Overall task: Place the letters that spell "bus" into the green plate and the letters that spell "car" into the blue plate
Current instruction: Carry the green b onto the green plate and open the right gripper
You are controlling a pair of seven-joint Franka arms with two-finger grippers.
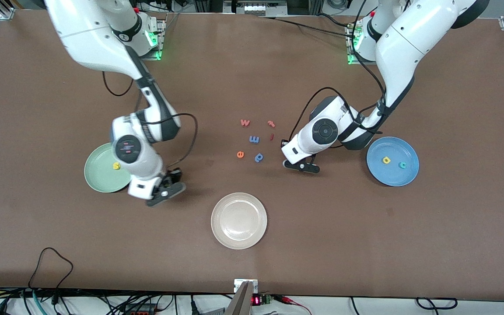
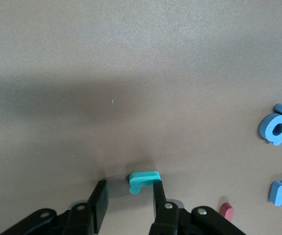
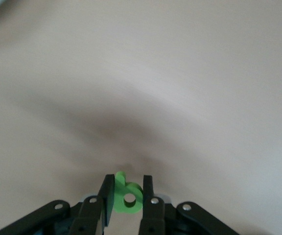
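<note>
The pale green plate (image 1: 99, 177) lies toward the right arm's end with a yellow s (image 1: 116, 165) in it. Beside that plate, my right gripper (image 1: 166, 191) (image 3: 128, 180) is shut on a green b (image 3: 127, 196), low over the bare table. The blue plate (image 1: 393, 173) lies toward the left arm's end and holds a yellow a (image 1: 386, 160) and a teal c (image 1: 403, 165). My left gripper (image 1: 301, 166) (image 2: 129, 188) stands open low over the table. A teal r (image 2: 143, 179) lies at its tips against one finger (image 2: 158, 196).
An off-white plate (image 1: 239, 221) sits nearest the front camera. Loose letters lie mid-table beside the left gripper: a salmon w (image 1: 245, 123), a red r-like piece (image 1: 271, 124), a blue m (image 1: 254, 139), an orange e (image 1: 240, 154) and a blue p (image 1: 259, 157).
</note>
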